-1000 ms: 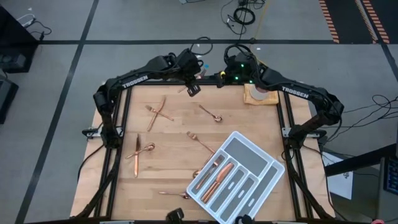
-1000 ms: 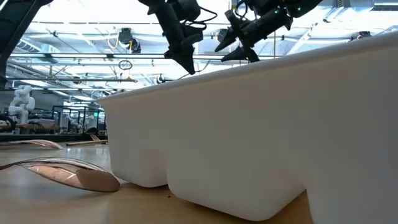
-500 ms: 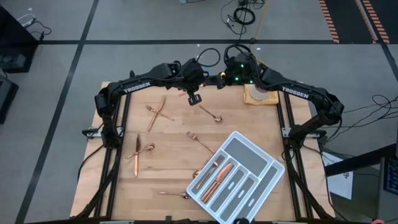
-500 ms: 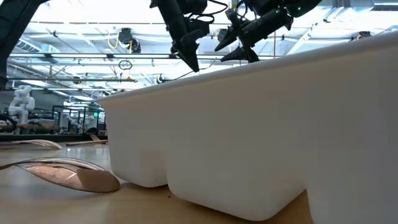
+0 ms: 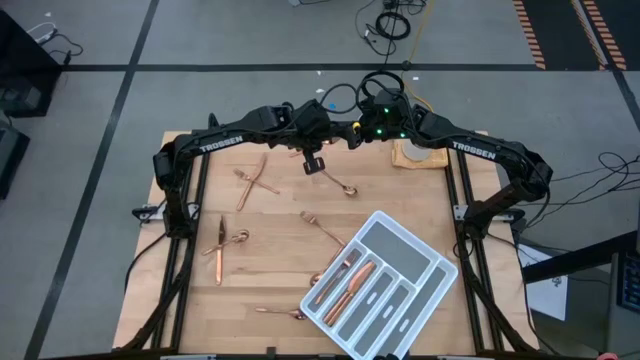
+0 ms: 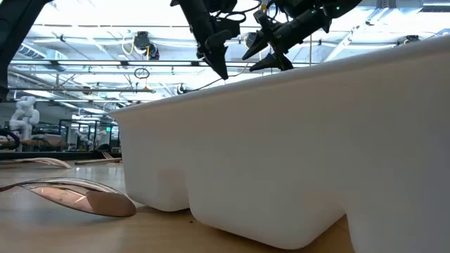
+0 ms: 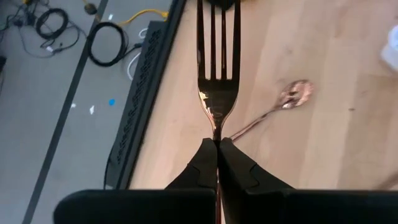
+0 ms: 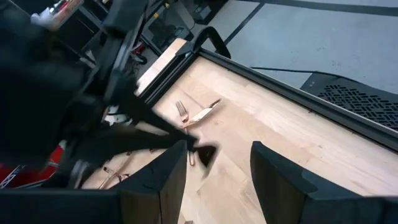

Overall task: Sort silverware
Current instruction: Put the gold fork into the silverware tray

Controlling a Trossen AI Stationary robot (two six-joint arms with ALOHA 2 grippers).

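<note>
Overhead camera looks straight down on the table (image 5: 270, 250); low camera sits beside the tray (image 6: 295, 140); wrist cameras face the tabletop.

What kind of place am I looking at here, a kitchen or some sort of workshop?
Most likely a robotics lab or workshop, not a kitchen. A wooden table stands on a grey floor marked with tape, loose cables lie behind it, and the level view shows a big hall with ceiling lights and a white humanoid robot.

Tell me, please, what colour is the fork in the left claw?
Shiny copper, rose-gold; the fork shows best in the left wrist view.
</note>
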